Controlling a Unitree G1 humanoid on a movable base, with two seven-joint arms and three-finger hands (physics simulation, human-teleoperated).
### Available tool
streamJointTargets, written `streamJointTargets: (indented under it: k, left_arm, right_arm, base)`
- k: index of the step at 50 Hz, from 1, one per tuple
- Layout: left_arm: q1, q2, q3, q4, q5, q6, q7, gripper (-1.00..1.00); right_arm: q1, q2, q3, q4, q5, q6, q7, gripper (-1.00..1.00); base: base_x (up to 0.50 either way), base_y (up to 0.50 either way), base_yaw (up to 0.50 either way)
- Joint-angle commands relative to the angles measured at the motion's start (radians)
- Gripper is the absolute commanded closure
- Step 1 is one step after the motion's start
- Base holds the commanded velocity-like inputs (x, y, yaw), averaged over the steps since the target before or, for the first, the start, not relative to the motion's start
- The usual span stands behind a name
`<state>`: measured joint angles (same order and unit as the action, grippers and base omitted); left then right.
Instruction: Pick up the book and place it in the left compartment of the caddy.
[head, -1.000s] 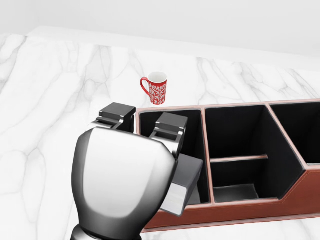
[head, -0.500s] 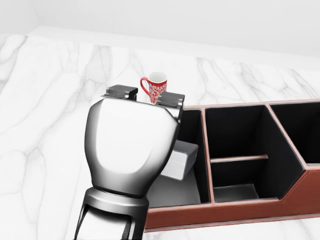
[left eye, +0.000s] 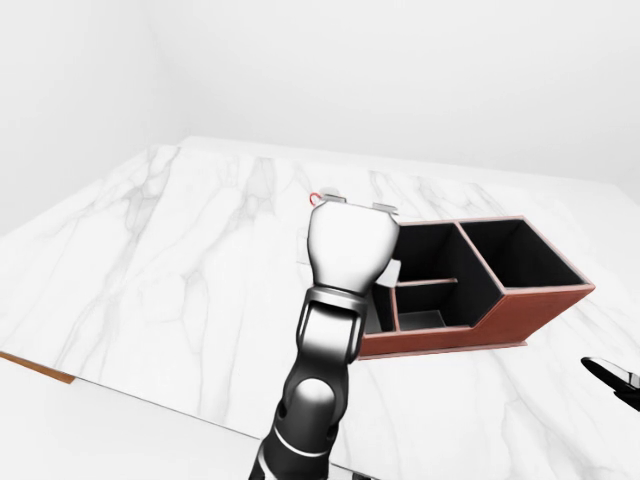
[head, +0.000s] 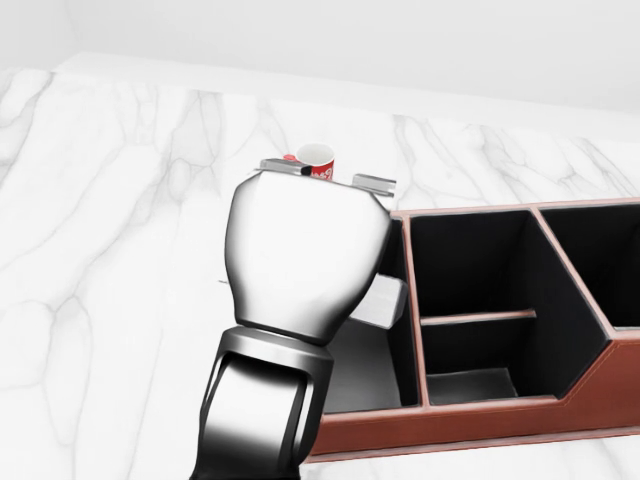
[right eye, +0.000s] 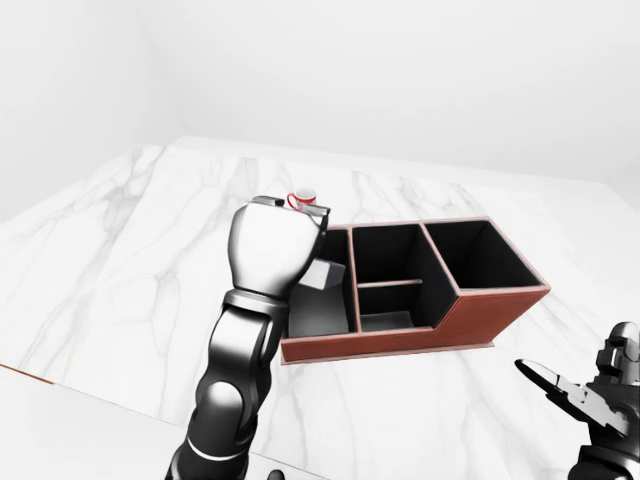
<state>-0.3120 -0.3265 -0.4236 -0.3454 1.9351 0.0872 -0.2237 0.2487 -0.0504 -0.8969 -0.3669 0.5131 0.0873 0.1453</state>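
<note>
While the left hand (head: 300, 250) hovers, the book (head: 375, 300) lies below its fingers.

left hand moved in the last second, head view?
Yes. The left hand rose toward the view's top and shifted right; it now overlaps the red mug, previously clear above it.

The left hand (head: 305, 250) is raised with its back to the cameras; the right hand (right eye: 585, 395) hangs low, fingers spread.

A white marble table (right eye: 120, 260) with grey veins carries a reddish-brown caddy (right eye: 440, 325) with dark compartments. A red-and-white mug (right eye: 303, 199) stands on it just beyond the caddy's left end.
</note>
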Motion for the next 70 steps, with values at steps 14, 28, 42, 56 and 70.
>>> streamJointTargets:
  k: [14,28,42,56,70]
  left_arm:
    - [-0.065,0.003,0.041,0.145,0.014,0.000,0.037,1.00]
    - [-0.069,-0.004,0.020,0.175,0.037,0.000,0.026,1.00]
    - [-0.058,-0.009,0.014,0.217,0.036,0.000,0.064,1.00]
    - [-0.066,0.000,0.031,0.274,0.030,0.000,0.089,1.00]
    - [-0.094,0.008,0.055,0.362,0.006,0.000,0.122,1.00]
  right_arm:
    - [0.000,0.001,0.003,-0.002,-0.005,0.000,-0.001,-1.00]
    - [-0.002,0.001,0.005,0.003,-0.009,0.000,0.001,-1.00]
    - [0.000,0.001,0.008,0.003,-0.014,0.000,0.001,-1.00]
    - [0.003,0.003,0.007,-0.003,-0.015,0.000,0.002,-1.00]
    - [0.001,0.006,0.003,0.001,-0.019,0.000,0.008,-1.00]
  base:
    - [0.00,0.00,0.00]
    - [0.00,0.00,0.00]
    - [0.00,0.00,0.00]
    - [0.00,0.00,0.00]
    - [0.00,0.00,0.00]
